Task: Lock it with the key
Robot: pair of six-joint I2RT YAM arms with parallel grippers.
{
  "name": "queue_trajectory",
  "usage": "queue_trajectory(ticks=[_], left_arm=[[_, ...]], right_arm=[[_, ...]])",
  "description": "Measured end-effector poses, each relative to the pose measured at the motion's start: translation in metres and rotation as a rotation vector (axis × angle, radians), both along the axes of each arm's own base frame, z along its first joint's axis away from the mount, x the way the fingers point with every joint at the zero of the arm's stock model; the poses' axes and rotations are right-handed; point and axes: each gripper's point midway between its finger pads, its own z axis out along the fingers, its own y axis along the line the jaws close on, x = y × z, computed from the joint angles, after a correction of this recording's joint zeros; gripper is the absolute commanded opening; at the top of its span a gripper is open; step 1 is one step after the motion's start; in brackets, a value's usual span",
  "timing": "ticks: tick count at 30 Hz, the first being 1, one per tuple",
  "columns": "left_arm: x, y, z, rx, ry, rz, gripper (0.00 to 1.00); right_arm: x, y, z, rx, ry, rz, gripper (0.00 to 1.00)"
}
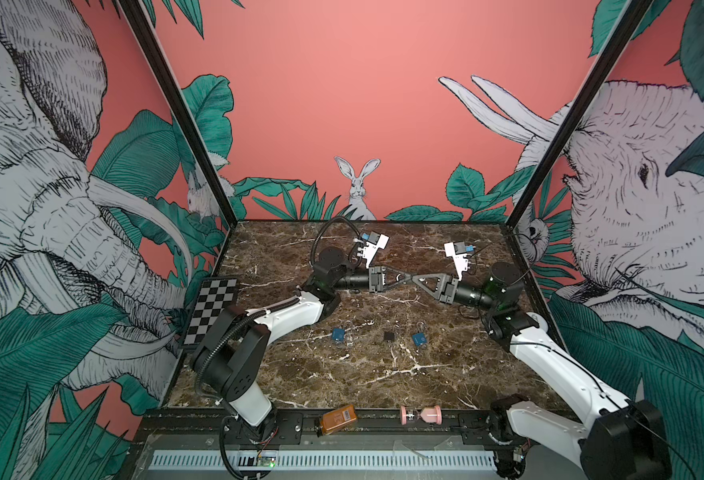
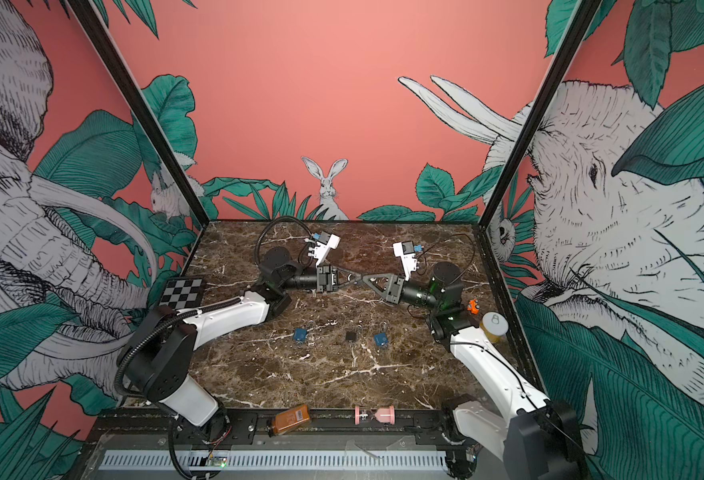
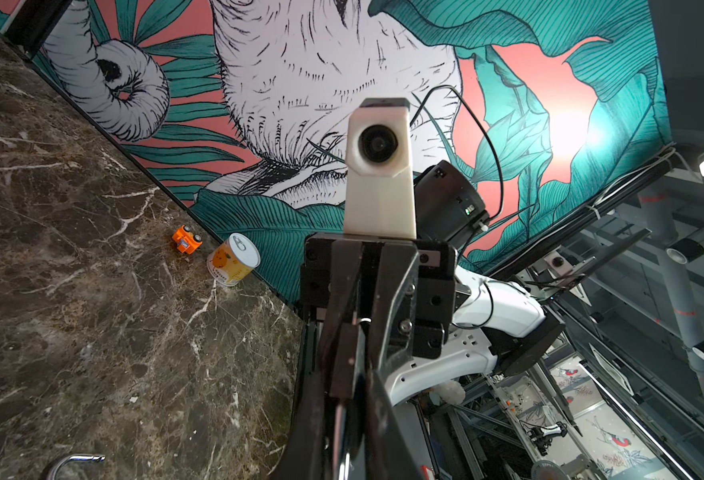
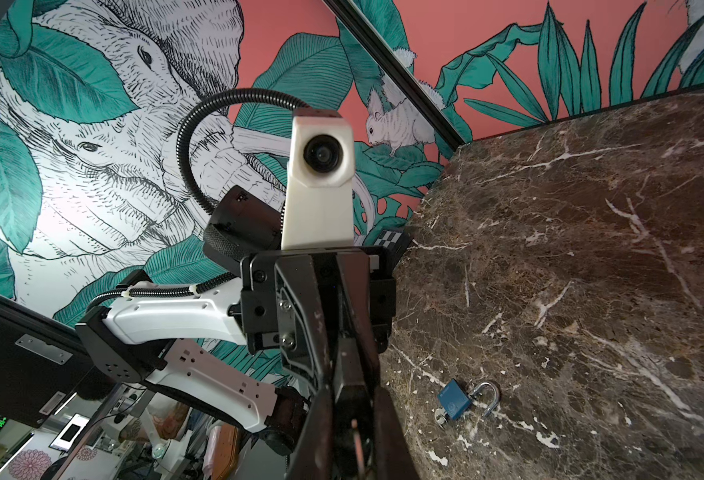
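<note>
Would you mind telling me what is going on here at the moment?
Both arms are raised over the marble table. The left gripper and right gripper meet tip to tip in mid-air, as if working on something small that cannot be made out. The right looks shut; whether the left has fully closed is unclear. A blue padlock, a black padlock and a second blue padlock lie on the table, none touched.

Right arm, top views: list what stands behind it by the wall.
In a top view, an orange toy car and a pull-tab can stand behind the right arm, near the wall. The arm covers the can's lower edge; anything else behind it is hidden.
</note>
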Motion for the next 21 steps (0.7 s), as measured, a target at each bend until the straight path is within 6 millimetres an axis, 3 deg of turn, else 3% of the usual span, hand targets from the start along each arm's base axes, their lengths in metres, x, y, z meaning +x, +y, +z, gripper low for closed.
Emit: queue_trajectory(ticks=[2,6,9,12,16,21], left_arm=[[0.0,0.0,0.0,0.0,0.002,-0.004,0.0],[0.0,-0.001,0.001,-0.001,-0.001,-0.006,0.0],[0.003,-0.002,-0.002,0.011,-0.017,0.009,0.0],[0.007,-0.003,-0.011,0.052,-0.045,0.047,0.0],[0.007,-0.001,-0.019,0.104,-0.078,0.061,0.0],[0.013,0.002,-0.009,0.099,-0.099,0.058,0.0]], right_arm=[[0.0,0.0,0.0,-0.003,-0.003,0.0,0.0],[0.0,0.0,0.0,-0.005,-0.01,0.0,0.0],[0.001,-0.002,-0.001,-0.008,-0.004,-0.01,0.31],[0.005,-0.007,-0.007,-0.018,0.025,-0.031,0.44],[0.004,-0.013,-0.006,-0.018,0.039,-0.04,0.46],[-0.003,-0.013,-0.003,-0.015,0.046,-0.013,0.42]])
